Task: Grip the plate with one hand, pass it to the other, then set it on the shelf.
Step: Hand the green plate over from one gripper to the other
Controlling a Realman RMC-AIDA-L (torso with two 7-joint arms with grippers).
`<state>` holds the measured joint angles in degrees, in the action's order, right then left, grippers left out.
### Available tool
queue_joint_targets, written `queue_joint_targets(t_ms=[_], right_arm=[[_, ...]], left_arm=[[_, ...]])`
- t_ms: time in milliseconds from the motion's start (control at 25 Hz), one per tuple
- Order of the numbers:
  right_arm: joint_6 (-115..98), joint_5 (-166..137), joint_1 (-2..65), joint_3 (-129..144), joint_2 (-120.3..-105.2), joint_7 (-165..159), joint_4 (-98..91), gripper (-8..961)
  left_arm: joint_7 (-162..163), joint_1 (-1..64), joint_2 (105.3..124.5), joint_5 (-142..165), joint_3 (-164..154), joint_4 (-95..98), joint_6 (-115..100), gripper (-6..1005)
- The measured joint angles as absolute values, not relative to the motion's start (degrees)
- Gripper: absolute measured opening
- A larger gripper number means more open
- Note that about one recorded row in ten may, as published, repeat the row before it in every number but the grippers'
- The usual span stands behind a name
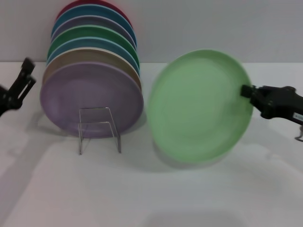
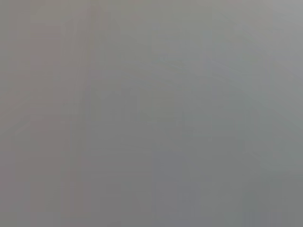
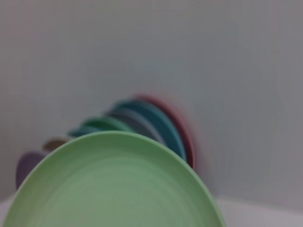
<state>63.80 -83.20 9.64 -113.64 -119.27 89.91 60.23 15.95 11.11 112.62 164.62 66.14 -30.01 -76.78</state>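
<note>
Now: right pincer (image 1: 247,92) clamps plate (image 1: 199,106) by its rim, held upright for handover | left pincer (image 1: 21,80) waits apart, open | your shelf (image 1: 98,128) is full.

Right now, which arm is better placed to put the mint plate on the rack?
The right. The right gripper already pinches the plate by its rim, upright beside the loaded shelf. The left gripper is off at the far left, holding nothing.
</note>
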Motion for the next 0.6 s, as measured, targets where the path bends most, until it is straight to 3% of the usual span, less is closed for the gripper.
queue_joint_targets(t_ms=[160, 280, 320, 440, 480, 520, 560, 600], right_arm=[[63.87, -76.40, 9.37, -115.69, -119.13, 102.03, 52.96, 22], [63.77, -76.30, 10.17, -117.19, -119.26, 105.96, 49.91, 22], [63.50, -76.25, 10.33, -117.29, -119.27, 106.73, 49.53, 22], [62.48, -76.12, 11.14, -117.37, -119.28, 108.62, 48.73, 22], [62.08, -76.10, 11.52, -117.38, -119.23, 109.00, 48.49, 22], [61.83, -76.09, 11.88, -117.39, -119.15, 109.03, 48.41, 22], [61.59, -76.09, 12.73, -117.41, -119.06, 109.07, 48.18, 22], [61.59, -76.09, 12.73, -117.41, -119.06, 109.07, 48.18, 22]], left_arm=[[17.02, 8.84, 105.27, 165.67, 60.81, -48.22, -60.84, 745], [16.70, 7.72, 97.75, 165.70, 56.63, -66.37, -43.60, 743], [16.66, 7.60, 96.87, 165.68, 56.23, -68.45, -41.88, 743], [17.05, 7.72, 91.66, 165.67, 53.69, -80.67, -32.64, 741], [17.05, 7.72, 91.66, 165.67, 53.69, -80.67, -32.64, 741], [17.66, 8.20, 89.63, 165.69, 52.64, -85.16, -28.69, 740], [17.66, 8.20, 89.63, 165.69, 52.64, -85.16, -28.69, 740], [18.41, 9.88, 86.94, 165.67, 50.98, -93.00, -18.34, 739]])
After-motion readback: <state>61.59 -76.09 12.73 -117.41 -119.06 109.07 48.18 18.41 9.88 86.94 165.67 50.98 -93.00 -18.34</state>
